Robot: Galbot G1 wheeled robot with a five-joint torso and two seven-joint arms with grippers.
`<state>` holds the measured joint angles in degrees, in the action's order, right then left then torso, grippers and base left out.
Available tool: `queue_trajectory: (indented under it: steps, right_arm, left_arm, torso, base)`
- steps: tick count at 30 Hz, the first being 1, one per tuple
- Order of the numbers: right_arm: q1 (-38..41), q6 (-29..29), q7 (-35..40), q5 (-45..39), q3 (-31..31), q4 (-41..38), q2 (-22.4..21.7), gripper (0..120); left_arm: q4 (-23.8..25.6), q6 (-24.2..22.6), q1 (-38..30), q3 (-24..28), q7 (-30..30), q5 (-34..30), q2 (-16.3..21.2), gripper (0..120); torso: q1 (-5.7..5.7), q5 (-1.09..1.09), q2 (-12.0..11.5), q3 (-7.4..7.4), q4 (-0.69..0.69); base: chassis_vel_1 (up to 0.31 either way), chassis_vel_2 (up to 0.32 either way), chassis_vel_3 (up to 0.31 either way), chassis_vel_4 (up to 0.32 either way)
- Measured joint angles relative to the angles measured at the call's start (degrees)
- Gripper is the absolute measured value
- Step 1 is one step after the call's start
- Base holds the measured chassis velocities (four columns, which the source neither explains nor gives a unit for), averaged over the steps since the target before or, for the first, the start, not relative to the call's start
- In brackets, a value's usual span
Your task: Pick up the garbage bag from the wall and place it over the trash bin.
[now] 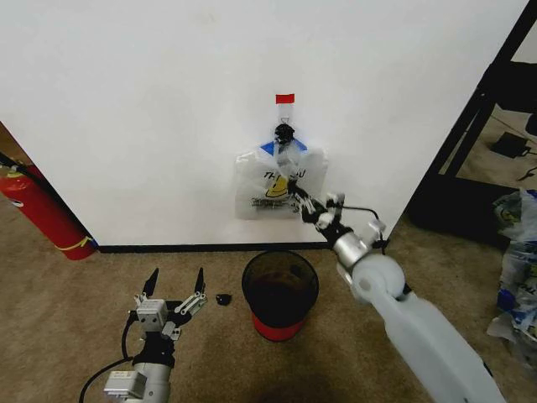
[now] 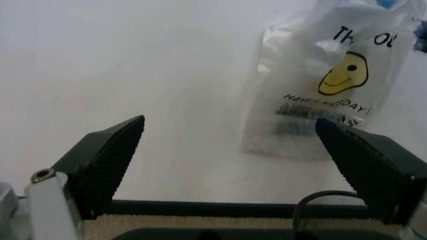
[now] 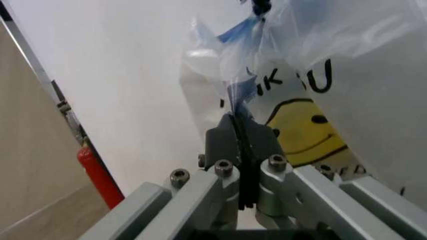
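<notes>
The wall [image 1: 168, 109] rises behind both sets of jaws. The trash bin [image 1: 280, 290] stands below the right gripper [image 1: 294, 190], whose jaws are pinched on the garbage bag [image 1: 260, 185] (on its handle strip), hung from the hook [image 1: 284, 132] above them. A careless pull might tear the film. The left gripper [image 1: 176, 284] idles, spread wide.
</notes>
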<state>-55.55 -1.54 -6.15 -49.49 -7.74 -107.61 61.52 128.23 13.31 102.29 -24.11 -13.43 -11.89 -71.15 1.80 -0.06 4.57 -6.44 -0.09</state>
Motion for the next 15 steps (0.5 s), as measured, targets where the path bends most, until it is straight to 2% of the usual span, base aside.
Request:
queue_trajectory:
  steps: [15]
  right_arm:
    - [-16.8,1.2,-1.4,8.2,-7.3,-9.7,0.5,0]
  left_arm:
    - [0.3,0.4,-0.2,1.7,0.0,0.3,1.0,100]
  torso:
    - [0.00,0.01,0.0,0.00,0.00]
  base:
    - [0.000,0.000,0.000,0.000]
